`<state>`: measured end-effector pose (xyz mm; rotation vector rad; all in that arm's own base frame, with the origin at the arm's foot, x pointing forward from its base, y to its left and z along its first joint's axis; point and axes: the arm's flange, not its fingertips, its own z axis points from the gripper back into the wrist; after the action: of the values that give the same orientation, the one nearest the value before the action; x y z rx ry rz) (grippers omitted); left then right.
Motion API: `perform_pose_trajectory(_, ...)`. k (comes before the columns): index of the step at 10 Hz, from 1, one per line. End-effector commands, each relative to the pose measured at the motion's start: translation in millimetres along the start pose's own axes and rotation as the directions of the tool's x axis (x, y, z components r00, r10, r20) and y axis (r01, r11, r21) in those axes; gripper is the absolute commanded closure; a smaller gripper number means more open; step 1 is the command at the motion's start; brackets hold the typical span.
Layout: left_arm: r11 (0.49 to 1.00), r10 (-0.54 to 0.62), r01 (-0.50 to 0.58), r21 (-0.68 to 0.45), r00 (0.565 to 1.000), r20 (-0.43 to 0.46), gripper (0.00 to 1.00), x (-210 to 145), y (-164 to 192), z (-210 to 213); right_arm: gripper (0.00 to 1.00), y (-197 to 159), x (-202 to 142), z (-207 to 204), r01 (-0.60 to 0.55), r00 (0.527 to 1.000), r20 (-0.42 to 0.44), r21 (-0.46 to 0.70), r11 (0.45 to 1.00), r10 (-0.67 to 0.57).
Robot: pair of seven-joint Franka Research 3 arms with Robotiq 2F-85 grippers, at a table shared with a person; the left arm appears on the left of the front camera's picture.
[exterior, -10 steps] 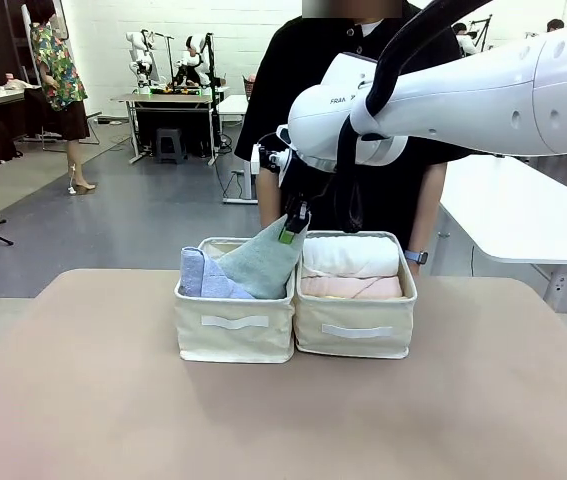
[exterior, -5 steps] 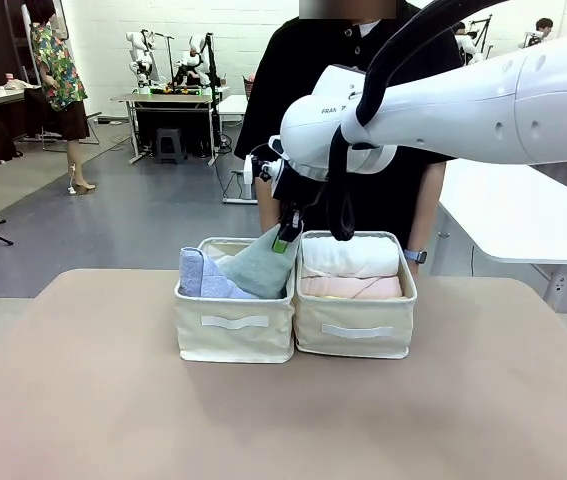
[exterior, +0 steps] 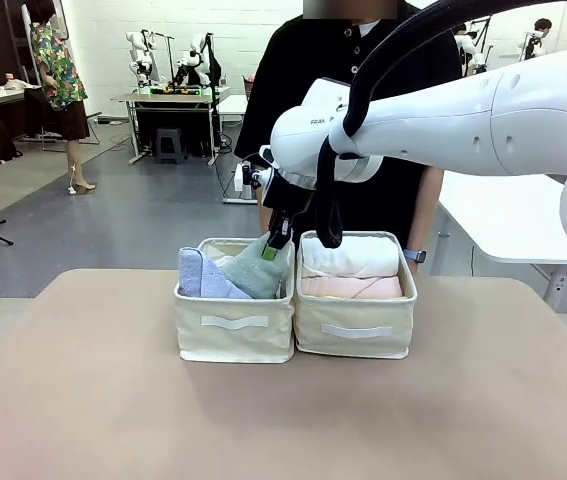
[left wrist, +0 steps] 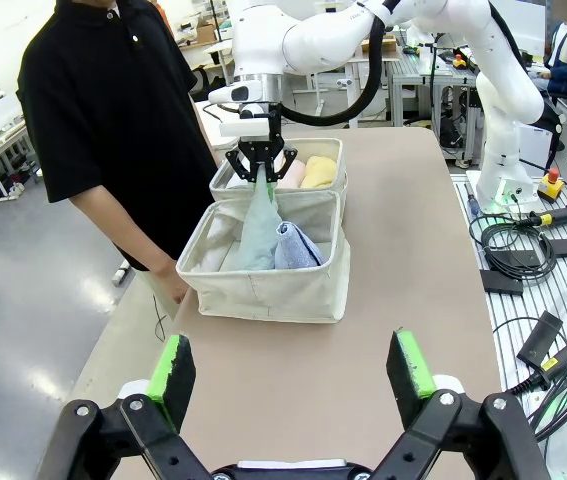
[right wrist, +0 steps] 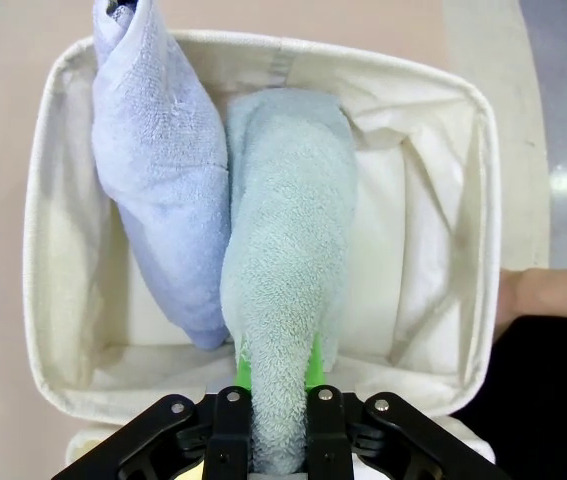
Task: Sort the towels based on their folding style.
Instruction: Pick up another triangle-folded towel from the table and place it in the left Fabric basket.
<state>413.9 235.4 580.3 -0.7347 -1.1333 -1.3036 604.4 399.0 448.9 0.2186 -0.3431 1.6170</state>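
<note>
Descent is the change: a second ago the grey-green cone towel (exterior: pixel 259 268) stood high, its tip above the rim of the left basket (exterior: pixel 234 325); now the right gripper (exterior: pixel 275 243) has come lower and toward picture left, and most of the towel sits inside that basket, leaning beside the lavender-blue cone (exterior: pixel 201 277). In the right wrist view the grey-green towel (right wrist: pixel 288 270) runs from the basket's far wall down between the green pads (right wrist: pixel 244 372), which sit against its narrow end. The jaws look to be just starting to part, yet the tip remains between them, so I cannot tell whether the grip has let go.

The right basket (exterior: pixel 355 335) holds rolls: a white one (exterior: pixel 351 255) on top, pink (exterior: pixel 351 287) beneath, and in the left wrist view a yellow roll (left wrist: pixel 319 172) shows there too. A person stands just behind the baskets.

The left gripper (left wrist: pixel 293 370) hovers well back over the bare table (exterior: pixel 283 420), fingers spread wide, carrying nothing.

Judged from this, both cones now share one basket and the rolls the other, so the sort seems nearly finished; what remains is a clean release and lift-away without dragging the cone out.
</note>
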Motion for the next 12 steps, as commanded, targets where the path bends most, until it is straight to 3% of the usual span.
perform_pose_trajectory(1,1.000,-0.003,0.003,0.002,1.000,-0.019,0.00,-1,-4,0,0.22,-4,9,5,0.022,1.000,-0.006,0.012,1.000,-0.022)
perform_pose_trajectory(2,1.000,-0.003,0.003,0.002,1.000,-0.019,0.00,-1,-4,0,0.21,-3,9,8,0.019,1.000,-0.006,0.007,1.000,-0.019)
perform_pose_trajectory(3,1.000,-0.003,0.003,0.002,1.000,-0.019,0.00,-1,-4,0,0.00,-3,10,9,0.020,1.000,-0.008,0.005,1.000,-0.020)
perform_pose_trajectory(9,1.000,-0.003,0.003,0.002,1.000,-0.019,0.00,-1,-4,0,0.00,-4,9,10,0.024,0.999,-0.030,0.004,1.000,-0.024)
perform_pose_trajectory(12,1.000,-0.003,0.003,0.002,1.000,-0.019,0.00,-1,-4,0,0.00,-1,5,28,0.095,0.989,-0.110,-0.047,0.994,-0.099)
